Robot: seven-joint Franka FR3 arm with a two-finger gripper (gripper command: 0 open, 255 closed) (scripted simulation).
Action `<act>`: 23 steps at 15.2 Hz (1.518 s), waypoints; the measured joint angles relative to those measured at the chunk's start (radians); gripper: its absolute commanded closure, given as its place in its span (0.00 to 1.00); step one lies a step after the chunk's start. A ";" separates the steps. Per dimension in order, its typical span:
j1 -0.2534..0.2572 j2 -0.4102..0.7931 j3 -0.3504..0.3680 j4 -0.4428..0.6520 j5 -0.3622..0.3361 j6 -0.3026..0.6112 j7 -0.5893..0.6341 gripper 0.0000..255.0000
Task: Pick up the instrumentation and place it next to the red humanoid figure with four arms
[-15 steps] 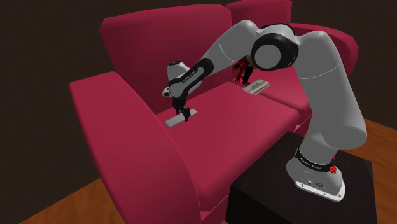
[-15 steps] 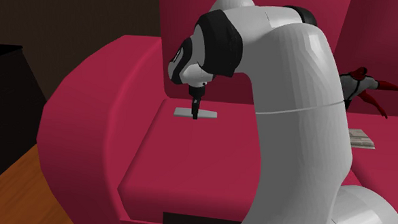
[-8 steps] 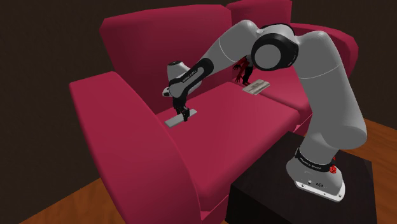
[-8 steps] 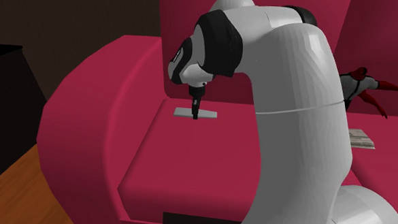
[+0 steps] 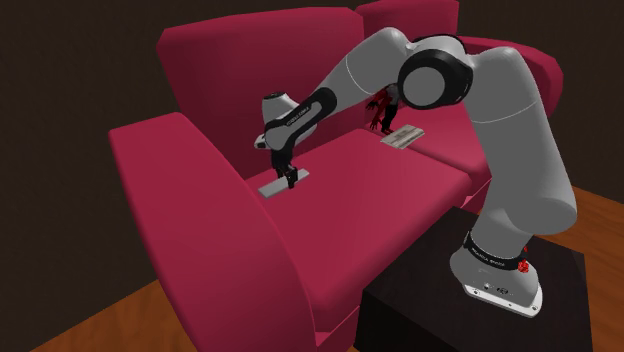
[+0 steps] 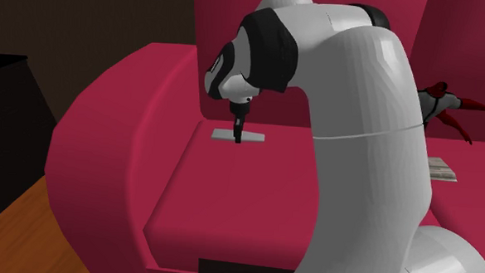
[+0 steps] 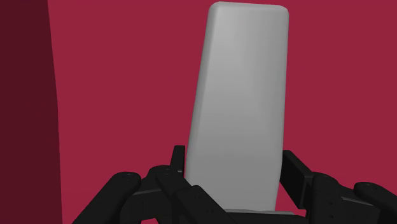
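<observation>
The instrument (image 7: 242,108) is a flat grey slab with rounded corners, lying on the crimson sofa seat (image 5: 370,200) near the armrest. My black gripper (image 7: 234,172) points straight down onto it, fingers (image 7: 177,159) pressed against its two long sides, shut on it. From the side the gripper (image 5: 291,178) (image 6: 237,138) meets the slab (image 5: 280,187) (image 6: 253,138) at its middle. The red figure with four arms (image 5: 379,110) (image 6: 445,104) leans against the backrest at the far end of the seat.
A flat pale booklet-like thing (image 5: 404,135) (image 6: 440,169) lies on the seat just in front of the figure. The wide armrest (image 5: 200,220) rises close beside the slab. My dark stand (image 5: 430,300) sits against the sofa's front on a wooden floor (image 5: 600,230).
The wrist and forearm have shifted up very slightly. The grey slab shows at the same spot on the seat as before.
</observation>
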 measured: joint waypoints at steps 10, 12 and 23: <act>0.001 -0.071 -0.007 0.029 -0.009 -0.100 0.003 1.00; 0.002 -0.085 -0.007 0.035 -0.011 -0.119 0.005 1.00; 0.005 -0.144 -0.012 0.096 -0.020 -0.239 0.012 1.00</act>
